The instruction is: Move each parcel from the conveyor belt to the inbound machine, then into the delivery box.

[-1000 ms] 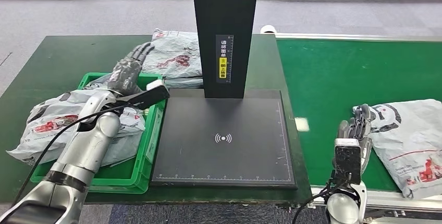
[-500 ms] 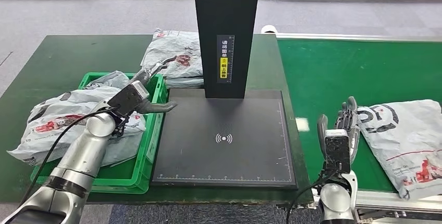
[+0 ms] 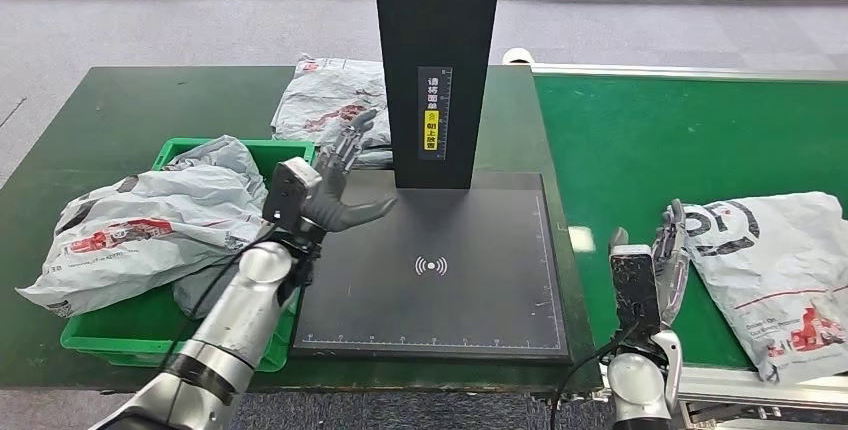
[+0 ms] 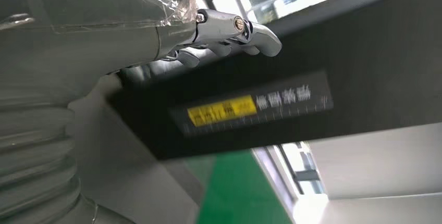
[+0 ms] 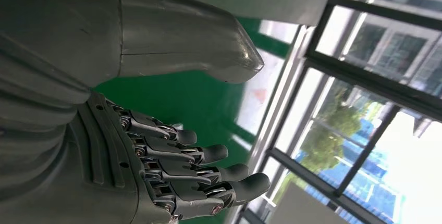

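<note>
A grey plastic parcel [image 3: 785, 270] lies on the green conveyor belt [image 3: 650, 140] at the right. My right hand [image 3: 665, 255] stands just left of it, fingers spread and holding nothing; the right wrist view shows the same hand [image 5: 172, 172] with straight fingers. My left hand [image 3: 335, 190] hovers empty over the left rear corner of the black inbound machine's plate [image 3: 430, 265], fingers apart. Its thumb [image 4: 229, 26] lies in front of the machine's black column [image 4: 292, 94]. A grey parcel [image 3: 150, 225] fills the green delivery box [image 3: 130, 335] at the left.
The machine's black column [image 3: 435, 60] rises behind the plate. Another grey parcel [image 3: 330, 105] lies on the dark green table [image 3: 120, 110] behind the box, left of the column. Grey floor and windows lie beyond the table.
My left hand has swung right from above the delivery box to over the plate's left rear corner. My right hand has lowered a little beside the belt parcel, which has not moved.
</note>
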Robot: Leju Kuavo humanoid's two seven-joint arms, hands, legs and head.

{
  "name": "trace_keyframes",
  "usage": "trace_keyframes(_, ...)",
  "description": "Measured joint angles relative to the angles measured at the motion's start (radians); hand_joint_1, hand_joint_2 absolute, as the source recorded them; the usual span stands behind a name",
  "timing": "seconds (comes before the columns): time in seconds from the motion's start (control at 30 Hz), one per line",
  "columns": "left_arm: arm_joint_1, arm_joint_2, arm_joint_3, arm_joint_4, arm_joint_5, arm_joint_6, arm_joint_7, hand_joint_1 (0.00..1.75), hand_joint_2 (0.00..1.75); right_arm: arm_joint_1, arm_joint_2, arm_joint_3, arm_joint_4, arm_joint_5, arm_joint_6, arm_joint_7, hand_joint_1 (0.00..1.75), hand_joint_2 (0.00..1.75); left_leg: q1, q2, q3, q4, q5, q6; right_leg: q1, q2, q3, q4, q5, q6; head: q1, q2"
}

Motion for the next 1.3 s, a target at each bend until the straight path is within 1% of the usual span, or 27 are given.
trace_keyframes(0.07,0.000,-0.044,-0.016,0.047,0.025,0.027,-0.007,0.00,1.75,-0.006,-0.003,-0.021,0.033,0.013,-0.007,0.002,0.00,1.75,0.000,0.000,0.000,0.000,0.000,0.000,0.000,0.000,0.000,0.000,0.000,0.000,0.000,0.000)
trace_keyframes(0.13,-0.001,-0.074,-0.029,0.082,0.040,0.041,-0.015,0.00,1.75,-0.008,-0.006,-0.037,0.059,0.018,-0.008,-0.001,0.00,1.75,0.000,0.001,0.000,0.000,0.000,0.001,0.000,0.000,0.000,0.000,0.000,0.000,0.000,0.000)
trace_keyframes(0.2,-0.003,-0.090,-0.038,0.106,0.051,0.052,-0.017,0.00,1.75,-0.009,-0.008,-0.048,0.076,0.032,-0.015,0.004,0.00,1.75,0.000,0.002,0.000,0.000,0.000,0.001,0.000,0.001,-0.001,0.000,0.000,0.000,0.000,0.000)
trace_keyframes(0.3,-0.004,-0.112,-0.051,0.138,0.065,0.094,-0.005,0.00,1.75,-0.011,-0.015,-0.063,0.104,0.123,-0.066,0.068,0.00,1.75,0.000,0.002,0.000,0.000,0.000,0.000,0.000,0.002,-0.001,0.000,0.000,0.000,0.000,0.000)
trace_keyframes(0.37,-0.004,-0.120,-0.054,0.147,0.068,0.110,-0.001,0.00,1.75,-0.012,-0.018,-0.068,0.114,0.164,-0.089,0.095,0.00,1.75,0.000,0.002,0.000,0.000,0.000,0.000,0.000,0.001,-0.001,0.000,0.000,0.000,0.000,0.000)
trace_keyframes(0.43,-0.004,-0.122,-0.054,0.149,0.068,0.113,0.000,0.00,0.87,-0.012,-0.019,-0.069,0.117,0.171,-0.093,0.100,0.00,1.75,0.000,0.002,0.000,0.000,0.000,0.000,0.000,0.001,-0.001,0.000,0.000,0.000,0.000,0.000)
trace_keyframes(0.5,-0.004,-0.129,-0.057,0.159,0.068,0.126,0.000,0.00,0.00,-0.014,-0.022,-0.074,0.129,0.210,-0.109,0.124,0.00,1.75,0.000,0.002,0.000,0.000,0.000,0.000,0.000,0.001,-0.001,0.000,0.000,0.000,0.000,0.000)
trace_keyframes(0.53,-0.003,-0.143,-0.075,0.183,0.092,0.156,0.000,0.00,0.44,-0.017,-0.040,-0.096,0.169,0.322,-0.140,0.201,0.00,1.75,0.000,0.002,0.000,0.000,-0.001,0.001,0.000,0.001,-0.001,0.000,0.000,0.001,0.000,0.000)
trace_keyframes(0.63,0.000,-0.181,-0.147,0.275,0.183,0.252,0.000,0.00,1.75,-0.024,-0.111,-0.193,0.323,0.717,-0.214,0.468,0.00,1.75,-0.001,0.001,0.000,0.000,-0.002,0.003,-0.001,0.001,0.000,0.000,-0.001,0.002,0.000,0.000)
trace_keyframes(0.8,0.001,-0.189,-0.179,0.340,0.191,0.274,0.001,0.00,1.75,-0.038,-0.183,-0.294,0.480,0.947,-0.181,0.647,0.00,1.75,-0.002,0.001,0.000,0.000,-0.003,0.004,-0.002,0.001,0.000,-0.001,-0.001,0.003,0.000,0.000)
trace_keyframes(0.9,0.003,-0.190,-0.180,0.358,0.180,0.276,0.002,0.00,1.75,-0.058,-0.232,-0.338,0.589,1.034,-0.164,0.737,0.00,1.75,-0.002,0.001,-0.001,0.000,-0.003,0.004,-0.002,0.000,0.000,-0.001,-0.001,0.003,0.000,0.000)
trace_keyframes(1.03,0.003,-0.190,-0.180,0.372,0.168,0.277,0.004,0.00,1.75,-0.080,-0.291,-0.353,0.709,1.060,-0.134,0.819,0.00,1.75,-0.002,0.001,-0.001,0.000,-0.003,0.004,-0.002,0.001,0.000,0.000,-0.001,0.003,0.000,0.000)
trace_keyframes(1.17,0.005,-0.189,-0.180,0.383,0.162,0.277,0.005,0.00,1.75,-0.120,-0.337,-0.334,0.802,1.063,-0.098,0.898,0.00,1.75,-0.002,0.002,-0.001,0.000,-0.003,0.004,-0.002,0.001,0.000,0.000,-0.001,0.003,0.000,0.000)
trace_keyframes(1.3,0.008,-0.187,-0.180,0.390,0.160,0.277,0.005,0.00,1.75,-0.155,-0.370,-0.313,0.867,1.064,-0.085,0.921,0.00,1.75,-0.002,0.002,0.000,0.000,-0.003,0.004,-0.002,0.000,0.001,0.000,-0.001,0.003,0.000,0.000)
